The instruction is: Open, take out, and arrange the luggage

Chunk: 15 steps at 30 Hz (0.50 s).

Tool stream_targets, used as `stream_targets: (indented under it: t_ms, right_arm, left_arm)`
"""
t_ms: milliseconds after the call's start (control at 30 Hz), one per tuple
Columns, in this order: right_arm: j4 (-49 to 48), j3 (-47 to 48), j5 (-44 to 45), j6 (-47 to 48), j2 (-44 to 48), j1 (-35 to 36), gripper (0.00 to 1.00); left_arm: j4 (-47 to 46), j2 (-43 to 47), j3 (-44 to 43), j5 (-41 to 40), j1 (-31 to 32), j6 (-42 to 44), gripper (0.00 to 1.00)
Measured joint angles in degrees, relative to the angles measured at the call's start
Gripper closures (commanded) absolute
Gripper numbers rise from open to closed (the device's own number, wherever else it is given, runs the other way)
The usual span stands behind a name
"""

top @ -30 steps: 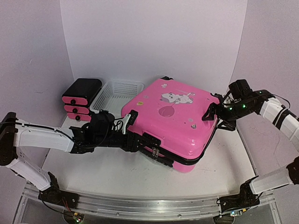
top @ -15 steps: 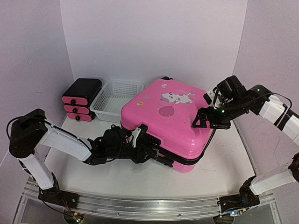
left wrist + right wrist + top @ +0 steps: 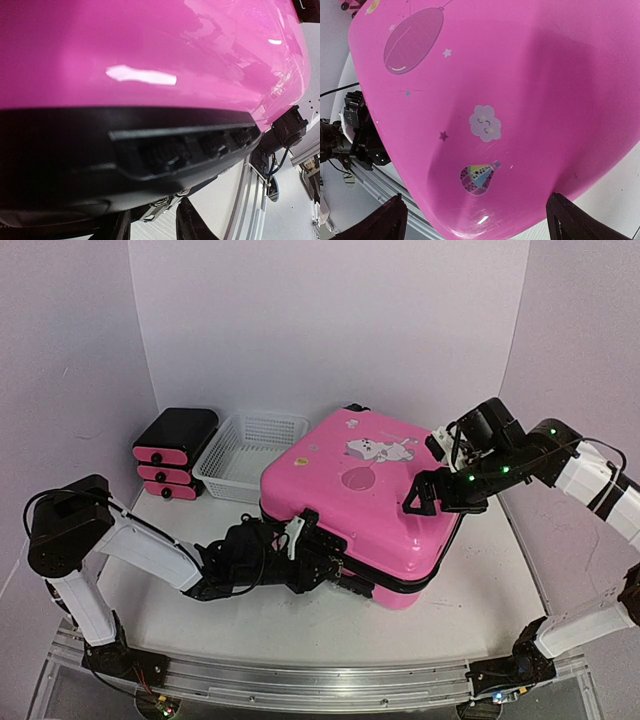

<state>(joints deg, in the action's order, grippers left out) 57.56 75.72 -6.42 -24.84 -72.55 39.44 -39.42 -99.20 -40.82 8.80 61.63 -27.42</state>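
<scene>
from above i see the pink luggage [image 3: 365,490] lying flat and closed on the worktop [image 3: 250,625]. my left claw [image 3: 310,545] sits low against its black zipper band on the near-left side. my right claw [image 3: 426,494] is spread wide at the lid's right edge. 1 white basket [image 3: 250,452] and 1 black drawer unit [image 3: 172,452] stand at the back left.

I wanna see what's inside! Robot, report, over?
Left gripper at the front zipper pull, grip unclear. Right gripper open over the lid. Pink suitcase closed. White mesh basket beside it, not blocking.
</scene>
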Motion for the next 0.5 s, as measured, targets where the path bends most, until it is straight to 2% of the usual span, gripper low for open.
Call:
stream_targets:
  t_ms: [167, 500]
  right_arm:
    - [-0.24, 1.07, 1.01, 0.00, -0.74, 1.77, 0.02]
    - [-0.35, 1.90, 3.85, 0.00, -2.29, 4.81, 0.02]
  left_arm:
    - [0.15, -0.13, 0.00, -3.19, 0.70, 0.11, 0.84]
    - [0.90, -0.07, -0.11, -6.86, 1.88, 0.96, 0.95]
